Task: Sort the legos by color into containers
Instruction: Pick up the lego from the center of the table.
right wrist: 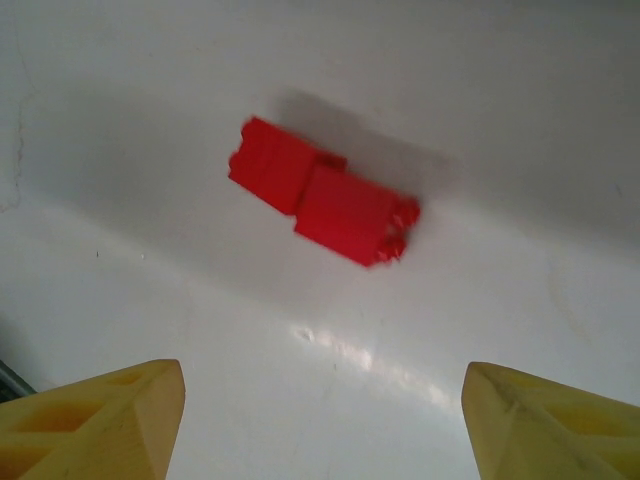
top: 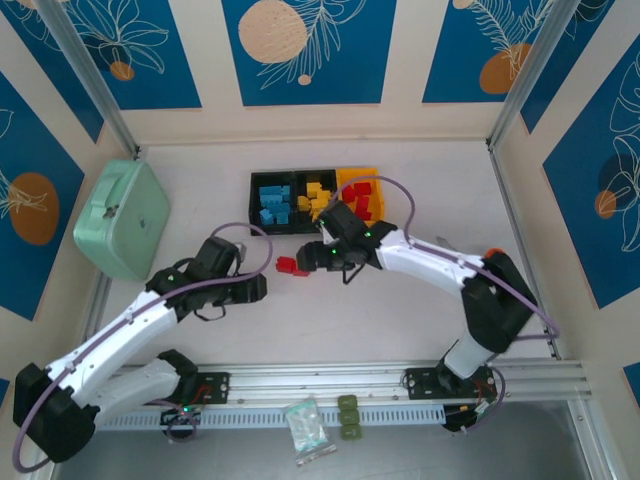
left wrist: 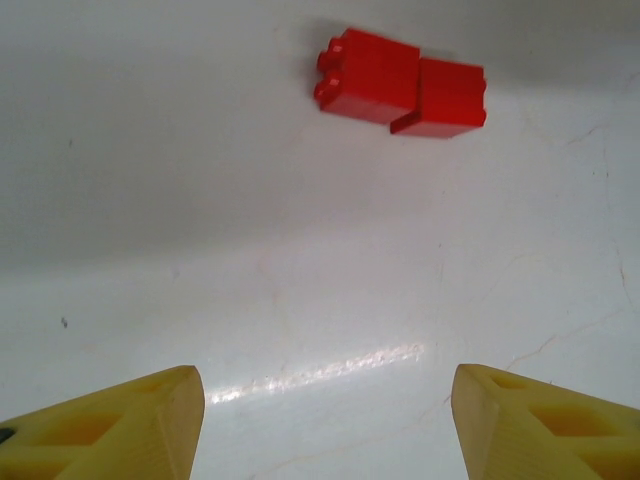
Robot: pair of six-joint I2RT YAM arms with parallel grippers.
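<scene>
Between the two grippers, on the bare white tabletop (top: 400,320), lie two small red studded plastic bricks (top: 291,266), tipped on their sides and touching end to end with a slight offset; whether they are clicked together I cannot tell. They look light, rigid and glossy, so a firm pinch should do no harm. Their smooth walls could squirt out of a skewed grip, though, and if they merely touch, a squeeze on one may leave the other behind. The best hold seems to be across the flat long faces near the seam, not over the studs. The left gripper (top: 262,287) is spread, its yellow fingers (left wrist: 110,425) wide apart with nothing between them and the bricks lying ahead. The right gripper (top: 312,262) is likewise spread and empty, its yellow fingers (right wrist: 95,420) framing the same pair from the opposite side. Two arms aimed at one target are likely the main obstruction. Beyond stand a black rectangular plastic bin of blue bricks (top: 272,200), a black bin of yellow bricks (top: 315,198) and a yellow-orange bin holding red bricks (top: 362,195), probably the destination. A large mint-green case (top: 122,218) sits well apart at the left; small green blocks (top: 348,415) and a clear plastic bag (top: 305,425) lie by the near rail.
</scene>
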